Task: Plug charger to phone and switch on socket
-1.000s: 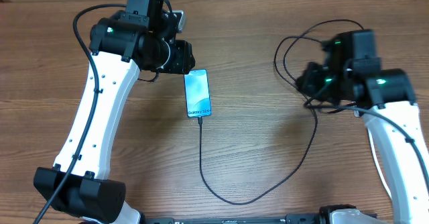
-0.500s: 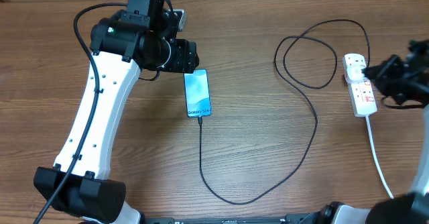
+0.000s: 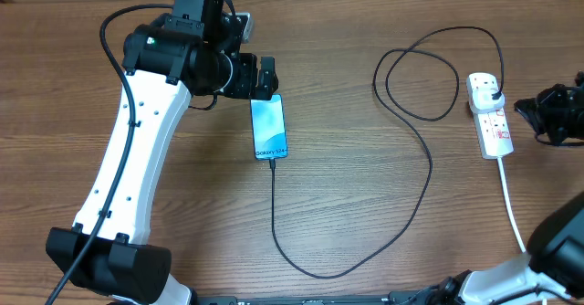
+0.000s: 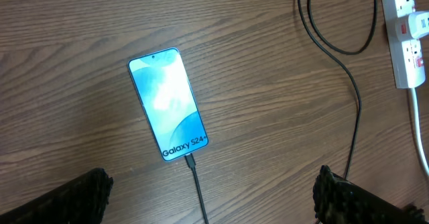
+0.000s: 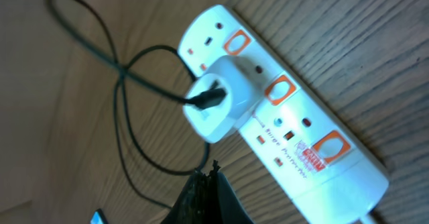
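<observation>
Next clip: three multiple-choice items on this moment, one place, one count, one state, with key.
1. In the overhead view, the white elongated power strip lies where from the slim blue-screened phone? A left; B right; C on it.
2. Orange-red switches on the strip in the right wrist view? A one; B three; C five.
3. The thin black charger cable at the phone is: A plugged into its bottom edge; B lying apart; C coiled on the screen.
B, strip lies far right; B, three show along it; A, the connector sits in the phone's lower edge.
</observation>
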{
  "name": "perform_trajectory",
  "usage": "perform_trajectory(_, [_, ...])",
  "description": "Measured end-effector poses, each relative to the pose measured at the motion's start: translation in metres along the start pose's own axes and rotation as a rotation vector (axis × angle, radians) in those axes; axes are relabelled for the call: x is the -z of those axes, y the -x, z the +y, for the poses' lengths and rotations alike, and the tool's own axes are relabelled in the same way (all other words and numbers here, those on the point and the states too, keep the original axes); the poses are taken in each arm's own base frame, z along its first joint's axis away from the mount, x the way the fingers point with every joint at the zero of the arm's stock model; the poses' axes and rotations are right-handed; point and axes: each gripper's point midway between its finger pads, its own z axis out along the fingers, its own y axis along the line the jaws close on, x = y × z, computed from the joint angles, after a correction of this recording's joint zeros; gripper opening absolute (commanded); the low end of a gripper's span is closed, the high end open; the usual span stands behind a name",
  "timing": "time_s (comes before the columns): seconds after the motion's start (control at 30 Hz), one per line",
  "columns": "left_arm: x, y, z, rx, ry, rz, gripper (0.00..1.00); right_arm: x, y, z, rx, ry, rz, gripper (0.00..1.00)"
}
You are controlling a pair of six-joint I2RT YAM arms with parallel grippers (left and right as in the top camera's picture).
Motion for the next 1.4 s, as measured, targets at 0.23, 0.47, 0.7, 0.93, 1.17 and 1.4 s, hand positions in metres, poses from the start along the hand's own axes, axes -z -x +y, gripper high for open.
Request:
perform_trajectory(0.23, [0.0, 0.0, 0.0, 0.0, 0.0, 0.0, 1.0, -0.016, 0.016, -0.017, -0.041, -0.045, -0.044, 0.04])
perform_trajectory(0.47, [0.0, 0.0, 0.0, 0.0, 0.0, 0.0, 0.99, -0.016, 0.026, -0.019, -0.056, -0.058, -0.084, 0.04])
perform_trajectory(0.7, [0.0, 0.0, 0.0, 0.0, 0.0, 0.0, 1.0, -0.046, 0.02, -0.041, -0.082, -0.077, -0.025, 0.04])
perform_trajectory(0.93, [0.0, 0.0, 0.0, 0.0, 0.0, 0.0, 1.0, -0.064, 0.02, -0.044, -0.097, -0.024, -0.003, 0.04])
perform_trajectory(1.17, [0.0, 0.001, 0.0, -0.001, -0.001, -0.004, 0.99, -0.065, 0.029, -0.052, -0.18, 0.07, -0.007, 0.04])
perform_trajectory(1.4, [0.0, 0.002, 0.0, -0.002, -0.001, -0.008, 1.0, -0.052, 0.038, -0.058, -0.206, 0.22, -0.039, 0.04])
